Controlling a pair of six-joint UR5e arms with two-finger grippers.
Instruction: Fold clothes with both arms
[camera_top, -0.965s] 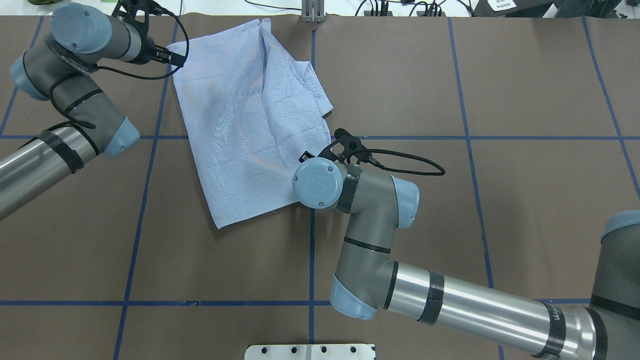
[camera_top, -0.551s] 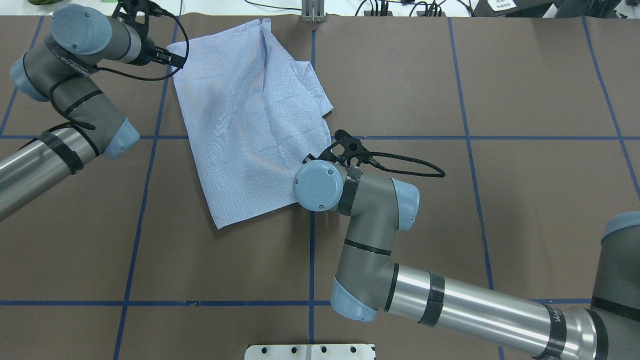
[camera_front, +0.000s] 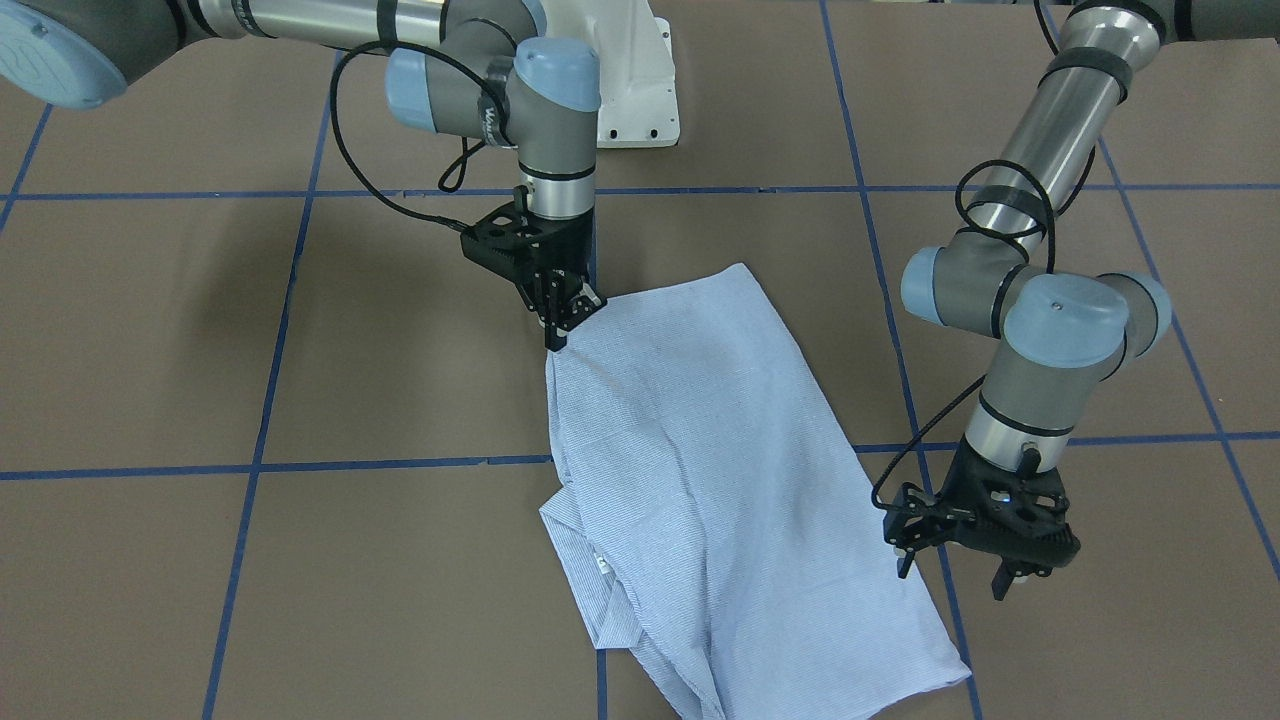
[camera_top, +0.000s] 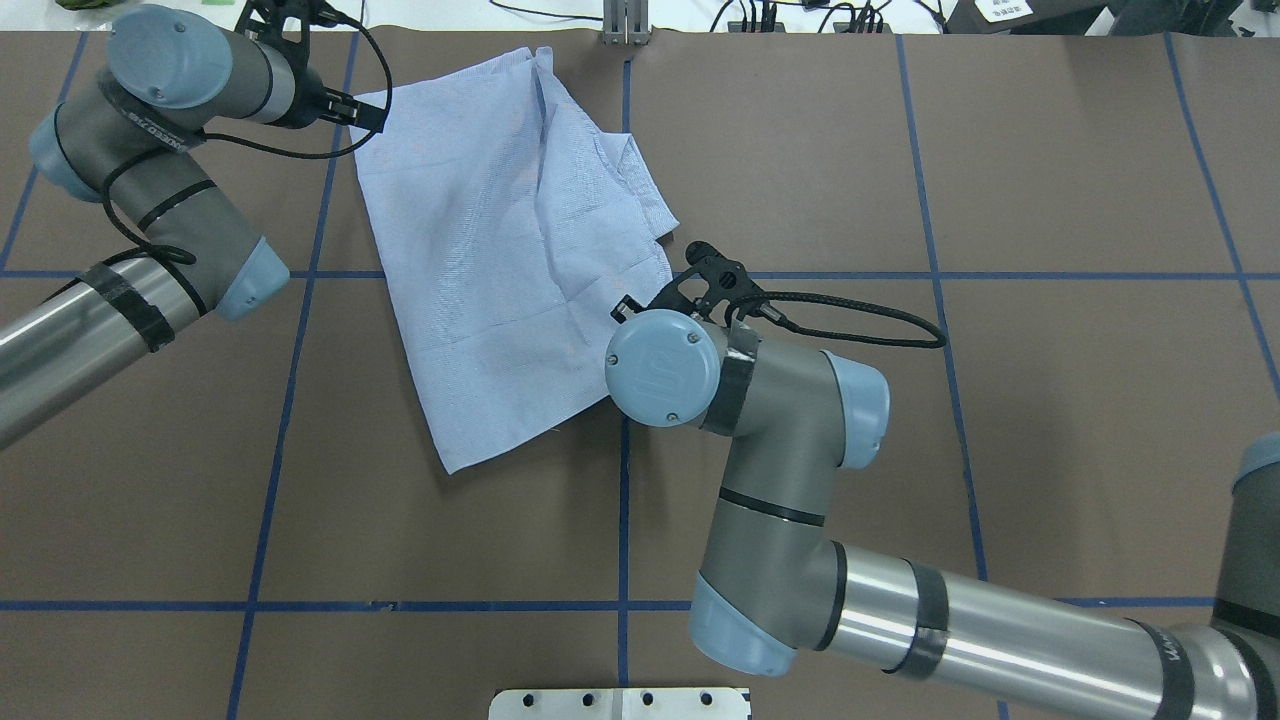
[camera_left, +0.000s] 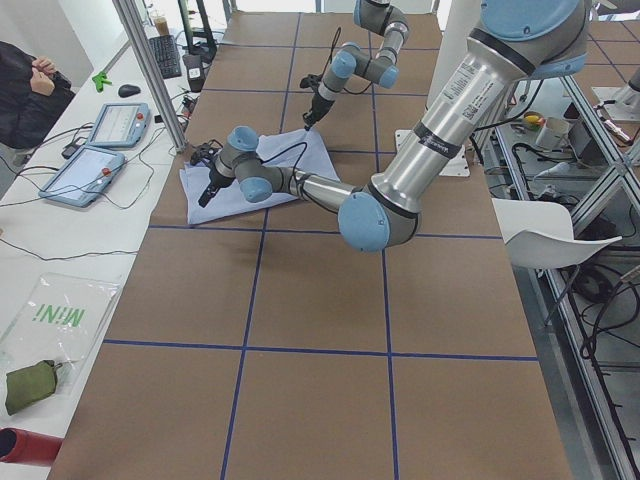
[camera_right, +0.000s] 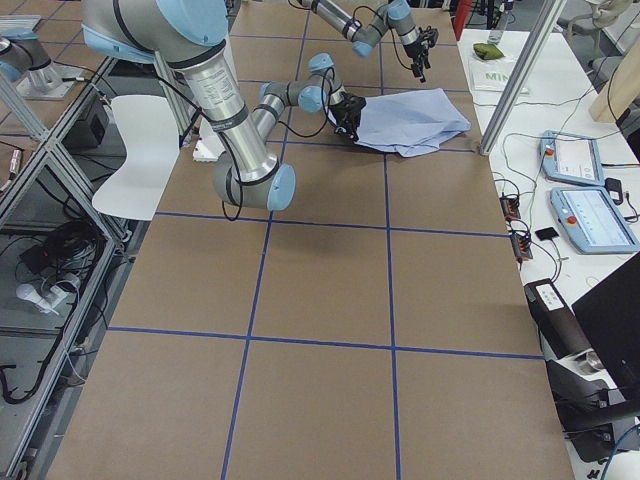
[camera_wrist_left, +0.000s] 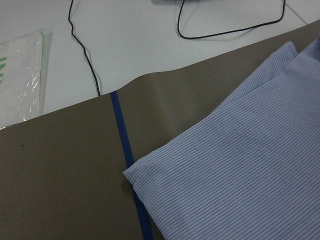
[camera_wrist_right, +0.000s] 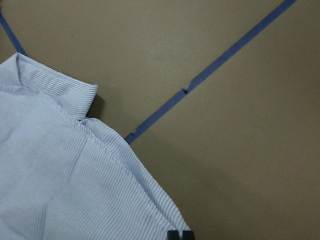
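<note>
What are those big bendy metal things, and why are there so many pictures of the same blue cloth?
Those are two robot arms, a right arm and a left arm. Each ends in a black gripper, like a two-finger hand. All the pictures show one moment from different cameras: one above the robot's shoulders, one across the table facing it, one at each end of the table, and a tiny one on each wrist. On the brown table with blue tape lines lies a blue-and-white striped shirt, partly folded. The right gripper is pinching the shirt's edge. The left gripper hangs open beside another edge, holding nothing. The job is folding the shirt.
</note>
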